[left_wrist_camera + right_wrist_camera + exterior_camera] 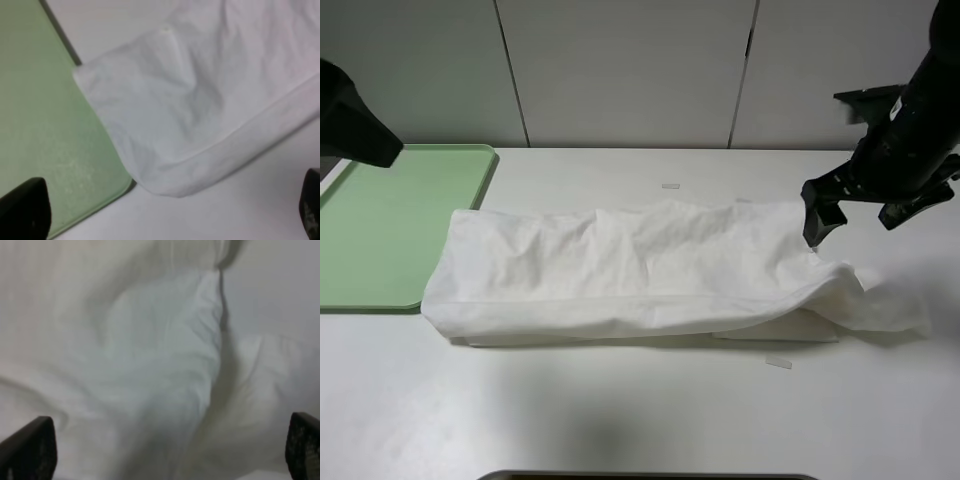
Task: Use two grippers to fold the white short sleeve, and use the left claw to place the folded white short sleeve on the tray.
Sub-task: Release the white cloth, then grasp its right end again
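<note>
The white short sleeve point(640, 270) lies folded into a long band across the table, its left end overlapping the edge of the light-green tray point(380, 230). A loose flap trails off at its right end. My right gripper point(865, 215) hovers open above that right end, touching nothing. In the right wrist view its fingertips point(27, 452) stand wide apart over rumpled white cloth point(150, 365). My left gripper point(167, 215) is open high above the tray, to the left of the shirt. Only a black part of the left arm point(355, 115) shows in the high view.
Two small tape strips point(670, 186) point(778, 362) lie on the white table, one behind the shirt and one in front of it. A dark object point(650, 476) peeks in at the table's front edge. Grey cabinet panels point(620, 70) stand behind the table.
</note>
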You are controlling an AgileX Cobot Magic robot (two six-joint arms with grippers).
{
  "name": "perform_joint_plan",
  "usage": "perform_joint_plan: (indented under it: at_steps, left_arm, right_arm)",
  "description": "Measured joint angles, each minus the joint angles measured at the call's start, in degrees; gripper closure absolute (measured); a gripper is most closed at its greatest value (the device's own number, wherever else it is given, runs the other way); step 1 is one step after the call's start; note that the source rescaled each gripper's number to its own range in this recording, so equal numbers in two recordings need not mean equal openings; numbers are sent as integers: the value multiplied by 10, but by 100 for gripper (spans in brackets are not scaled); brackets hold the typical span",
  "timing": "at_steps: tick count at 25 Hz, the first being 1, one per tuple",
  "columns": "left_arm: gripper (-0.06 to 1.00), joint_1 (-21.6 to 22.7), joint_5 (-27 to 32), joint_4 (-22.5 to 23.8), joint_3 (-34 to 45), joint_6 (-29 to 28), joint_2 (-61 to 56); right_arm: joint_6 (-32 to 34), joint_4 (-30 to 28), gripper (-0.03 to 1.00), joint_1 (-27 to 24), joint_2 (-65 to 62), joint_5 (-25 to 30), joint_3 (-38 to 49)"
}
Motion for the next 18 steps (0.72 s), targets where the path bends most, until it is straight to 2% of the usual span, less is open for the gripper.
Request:
perform_joint_plan:
  at_steps: [3, 8, 12, 18]
  left_arm:
    - [-5, 0, 1, 0, 0, -9, -43]
    - [-5, 0, 14, 12, 0, -21, -119]
    - [-5, 0, 36, 56, 0, -58, -165]
    - [-4, 0, 50, 70, 0, -65, -181]
  right_arm:
    - [28, 0, -3, 0, 38, 0, 0]
    - [38, 25, -3, 0, 52, 5, 8]
    - [38, 46, -3, 0, 52, 6, 52]
    - [35, 68, -3, 0, 52, -10, 129]
